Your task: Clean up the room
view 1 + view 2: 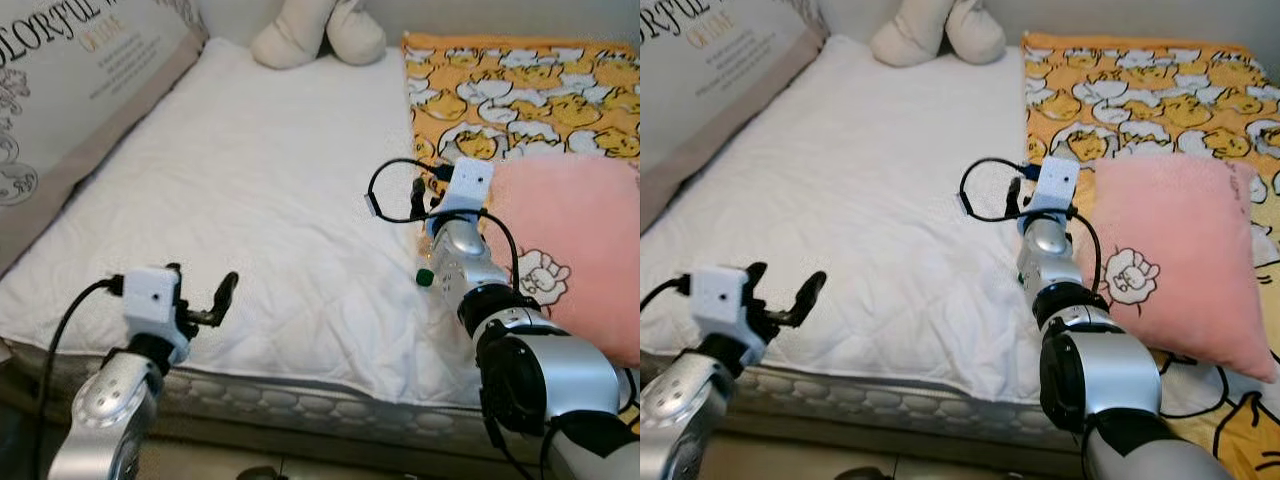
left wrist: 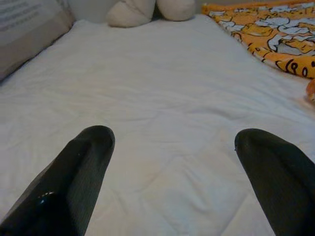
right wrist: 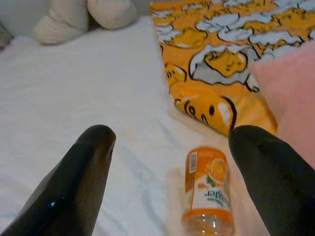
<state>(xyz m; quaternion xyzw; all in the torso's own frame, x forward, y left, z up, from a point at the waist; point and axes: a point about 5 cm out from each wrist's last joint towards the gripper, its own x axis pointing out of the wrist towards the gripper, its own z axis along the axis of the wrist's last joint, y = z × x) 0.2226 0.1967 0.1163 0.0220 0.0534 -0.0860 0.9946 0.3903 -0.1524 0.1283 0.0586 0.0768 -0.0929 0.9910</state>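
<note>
- Silver forearm of the right arm [image 1: 1100,380] fills the near corner, reaching forward over the bed's front edge.
- Right gripper [image 3: 172,162] hangs low over the mattress with its two black fingers [image 3: 83,182] spread wide, pinching nothing.
- Between those fingers, closer to one of them, lies an orange juice bottle [image 3: 206,194] on its side on the white sheet, label up; the gripper is not touching it.
- In the left head view the bottle's green cap [image 1: 425,277] peeks out just beside the right arm.
- Beyond the bottle lies the edge of an orange cartoon-print blanket [image 1: 520,90], and a pink pillow [image 1: 1185,260] rests on it just beside the right arm.
- Left gripper [image 1: 205,300] hovers over the front edge of the white mattress [image 1: 260,180], fingers spread apart and empty.
- At the far end sits a cream plush toy [image 1: 315,30]; a large printed cushion [image 1: 70,80] lies along the bed's left side.
</note>
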